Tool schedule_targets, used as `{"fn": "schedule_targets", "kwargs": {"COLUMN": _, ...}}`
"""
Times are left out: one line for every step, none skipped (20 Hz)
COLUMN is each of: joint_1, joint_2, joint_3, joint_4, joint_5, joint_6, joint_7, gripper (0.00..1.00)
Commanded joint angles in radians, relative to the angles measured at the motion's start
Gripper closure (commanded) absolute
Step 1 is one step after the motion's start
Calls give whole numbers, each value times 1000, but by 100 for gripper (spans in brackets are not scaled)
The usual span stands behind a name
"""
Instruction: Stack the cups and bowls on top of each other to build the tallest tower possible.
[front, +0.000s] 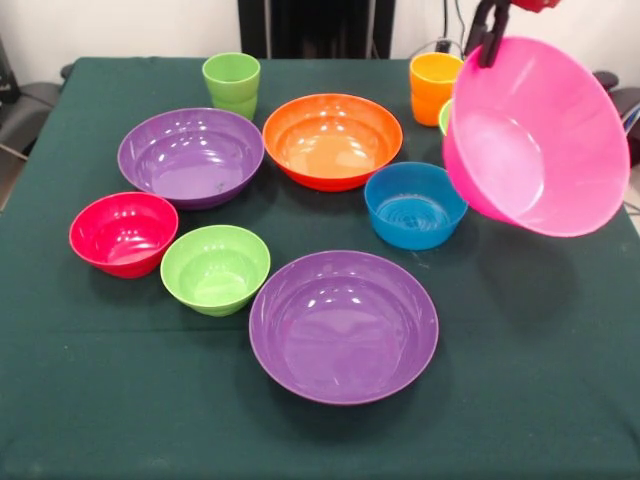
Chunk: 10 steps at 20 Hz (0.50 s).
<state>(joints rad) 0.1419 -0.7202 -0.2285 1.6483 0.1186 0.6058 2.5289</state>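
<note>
Up at the right, the hand (487, 38) grips the rim of the pink bowl (540, 135), which hangs tilted, seemingly clear of the green surface (540, 380); beside it sits the blue bowl (414, 205); the orange cup (433, 85) stands behind.

A lab or robot test room: a table (90, 400) draped in dark green cloth, plain white wall behind it, black office chair (25, 110) beside it, cables (448, 30) behind.

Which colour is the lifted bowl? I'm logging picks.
Pink, hanging tilted from the gripper; front view.
</note>
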Motion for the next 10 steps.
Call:
{"fn": "schedule_targets", "kwargs": {"joint_1": -57, "joint_2": 5, "joint_3": 92, "joint_4": 91, "joint_5": -65, "joint_6": -102, "joint_7": -33, "gripper": 100}}
{"fn": "schedule_targets", "kwargs": {"joint_1": -58, "joint_2": 7, "joint_3": 89, "joint_4": 95, "joint_5": -69, "joint_6": -115, "joint_7": -29, "gripper": 100}}
{"fn": "schedule_targets", "kwargs": {"joint_1": -61, "joint_2": 6, "joint_3": 87, "joint_4": 98, "joint_5": -73, "joint_6": -119, "joint_7": -30, "gripper": 100}}
{"fn": "schedule_targets", "kwargs": {"joint_1": -65, "joint_2": 5, "joint_3": 85, "joint_4": 100, "joint_5": -76, "joint_6": -123, "joint_7": -31, "gripper": 100}}
{"fn": "schedule_targets", "kwargs": {"joint_1": -70, "joint_2": 2, "joint_3": 87, "joint_4": 103, "joint_5": -77, "joint_6": -119, "joint_7": -37, "gripper": 100}}
{"fn": "schedule_targets", "kwargs": {"joint_1": -75, "joint_2": 1, "joint_3": 89, "joint_4": 105, "joint_5": -79, "joint_6": -120, "joint_7": -43, "gripper": 100}}
{"fn": "schedule_targets", "kwargs": {"joint_1": -80, "joint_2": 0, "joint_3": 92, "joint_4": 111, "joint_5": -79, "joint_6": -123, "joint_7": -45, "gripper": 100}}
{"fn": "schedule_targets", "kwargs": {"joint_1": -82, "joint_2": 0, "joint_3": 95, "joint_4": 113, "joint_5": -77, "joint_6": -123, "joint_7": -46, "gripper": 100}}
{"fn": "schedule_targets", "kwargs": {"joint_1": -84, "joint_2": -1, "joint_3": 97, "joint_4": 116, "joint_5": -76, "joint_6": -122, "joint_7": -46, "gripper": 100}}
{"fn": "schedule_targets", "kwargs": {"joint_1": -80, "joint_2": 0, "joint_3": 93, "joint_4": 115, "joint_5": -78, "joint_6": -128, "joint_7": -41, "gripper": 100}}
